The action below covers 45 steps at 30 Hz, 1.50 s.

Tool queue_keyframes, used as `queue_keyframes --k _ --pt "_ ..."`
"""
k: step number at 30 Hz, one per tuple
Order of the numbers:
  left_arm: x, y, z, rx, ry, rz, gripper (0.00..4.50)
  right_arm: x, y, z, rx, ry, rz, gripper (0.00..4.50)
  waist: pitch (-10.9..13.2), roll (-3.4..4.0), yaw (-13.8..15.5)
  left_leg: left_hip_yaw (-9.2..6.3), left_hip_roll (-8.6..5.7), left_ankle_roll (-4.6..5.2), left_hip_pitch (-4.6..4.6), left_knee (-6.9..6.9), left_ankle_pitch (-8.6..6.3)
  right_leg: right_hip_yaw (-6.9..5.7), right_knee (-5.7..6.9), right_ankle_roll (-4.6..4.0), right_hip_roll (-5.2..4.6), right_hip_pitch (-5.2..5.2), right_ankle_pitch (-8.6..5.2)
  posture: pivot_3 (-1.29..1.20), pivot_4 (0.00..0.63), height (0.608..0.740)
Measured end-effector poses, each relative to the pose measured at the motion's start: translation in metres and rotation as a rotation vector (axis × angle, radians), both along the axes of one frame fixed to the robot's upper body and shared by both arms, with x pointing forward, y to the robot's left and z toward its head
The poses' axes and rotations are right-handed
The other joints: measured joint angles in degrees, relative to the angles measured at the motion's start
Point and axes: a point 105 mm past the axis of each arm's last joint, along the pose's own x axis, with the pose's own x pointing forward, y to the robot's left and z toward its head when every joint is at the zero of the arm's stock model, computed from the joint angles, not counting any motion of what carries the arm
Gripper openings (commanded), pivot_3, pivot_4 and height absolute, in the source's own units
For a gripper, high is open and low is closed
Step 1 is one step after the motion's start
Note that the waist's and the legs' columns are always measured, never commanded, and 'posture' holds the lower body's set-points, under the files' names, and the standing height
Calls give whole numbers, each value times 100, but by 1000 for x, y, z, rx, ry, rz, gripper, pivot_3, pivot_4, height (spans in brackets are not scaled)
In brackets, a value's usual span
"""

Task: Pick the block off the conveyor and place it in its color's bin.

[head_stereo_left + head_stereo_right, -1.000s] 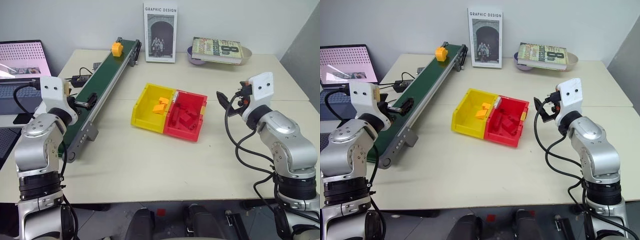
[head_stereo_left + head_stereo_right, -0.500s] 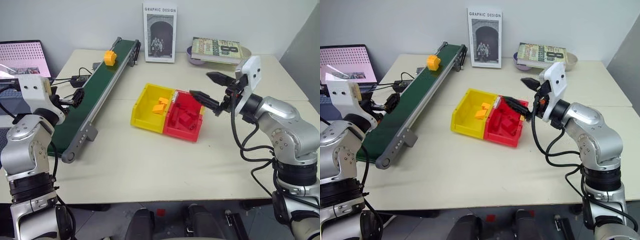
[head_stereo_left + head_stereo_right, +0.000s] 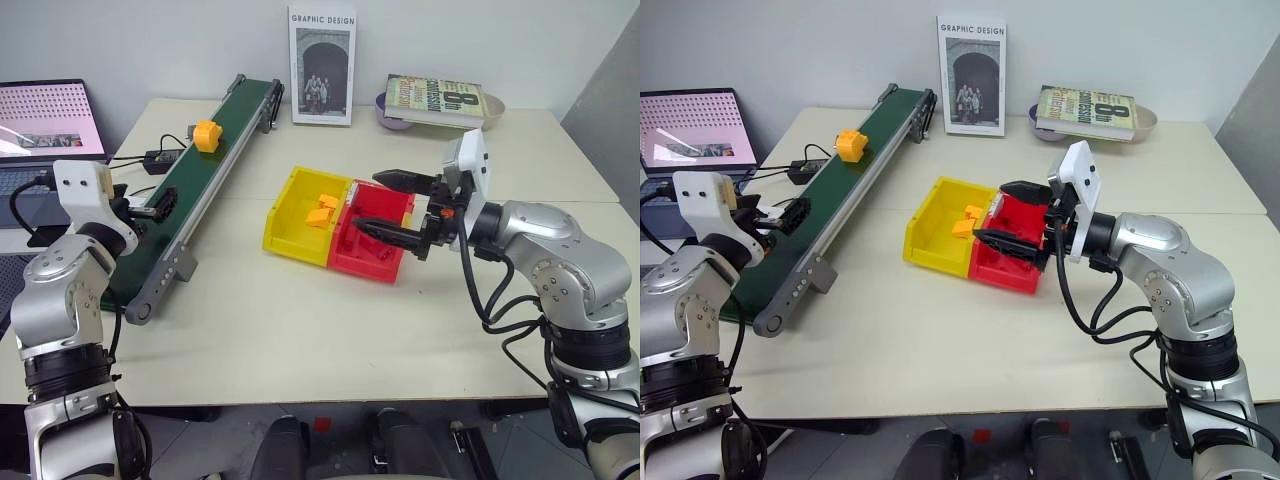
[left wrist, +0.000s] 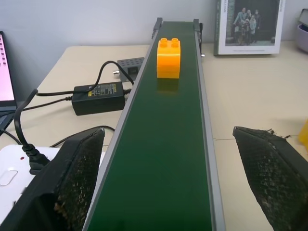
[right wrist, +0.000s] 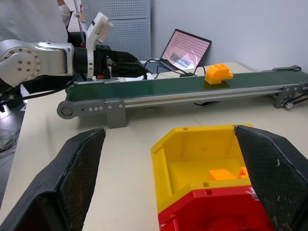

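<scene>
Block (image 4: 168, 58) sits upright on the conveyor (image 4: 163, 144), studs up, roughly mid-belt twd the far half, centred btwn the grey side rails. Nothing touching it yet.

My left gripper (image 4: 171, 187) is lined up along the belt at the near end, fingers spread wide, nothing in them; block well ahead of it. Right gripper (image 3: 388, 205) is also released, fingers wide apart, hanging over the red bin (image 3: 375, 235), which is joined to the yellow bin (image 3: 295, 215). The yellow one already has a few orange pieces inside.

How it'll handle, my guess: hard moulded plastic, stiff, v. light, won't crush or deform, so no need to baby it. Smooth glossy sides = a bit slippery, and being so light it'll skid or tip if one finger hits first. Taller than wide by the look of it, so a nudge high up could topple it.

Where I'd grab: the two flat side faces across the belt, low-to-mid height, below the studs, fingers square to the faces. Avoid pinching on studs or corners, as it'd prob. twist out. Block about gripper-sized, so the wide-open spread should clear it w/ room each side. Rails sit close, so I'd watch finger clearance.
</scene>
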Motion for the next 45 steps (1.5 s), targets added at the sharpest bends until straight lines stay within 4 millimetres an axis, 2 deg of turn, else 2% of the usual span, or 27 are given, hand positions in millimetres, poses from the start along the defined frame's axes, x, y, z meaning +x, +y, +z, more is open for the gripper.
queue_keyframes --k 6,15,23,30,32,33,40,45 --pt "3 2 -10 -14 36 4 4477 -7 4 4 5 -12 27 4500 0 0 -1 -1 2 0 -1 -1 0 -1 1 0 -1 -1 0 0 150 740" --pt "11 3 -10 -13 43 12 4477 -17 9 9 18 -21 60 4500 0 0 1 0 1 0 -1 0 0 0 1 0 -1 -1 0 0 150 740" --pt "15 3 -23 -9 93 15 4477 -19 7 10 -2 -29 54 4500 0 0 1 -1 1 0 -1 -1 0 -1 1 0 -2 -1 0 0 150 740" --pt "18 6 -24 -2 98 31 4477 -22 8 11 2 -26 60 4500 0 0 1 0 1 0 -1 0 0 -1 0 0 -2 -1 0 0 150 740" --pt "18 9 -29 -9 117 42 4106 -22 8 11 3 -23 61 4500 0 0 1 0 1 0 -1 0 0 -1 1 0 -2 -2 0 0 150 740" --pt "18 9 -31 -13 123 41 4070 -22 7 11 2 -22 59 4500 0 0 0 0 2 0 -1 0 0 -2 0 0 -2 -2 0 0 150 740" --pt "13 12 -33 -17 137 40 2717 -20 6 11 1 -21 45 4500 0 0 -1 0 2 0 -2 -1 0 -1 0 0 -3 -2 0 0 150 740" --pt "2 15 -30 -19 131 52 1685 -18 5 11 3 -15 37 4500 0 0 -2 1 5 -1 -2 -1 0 0 -1 0 -9 -3 0 0 150 740"
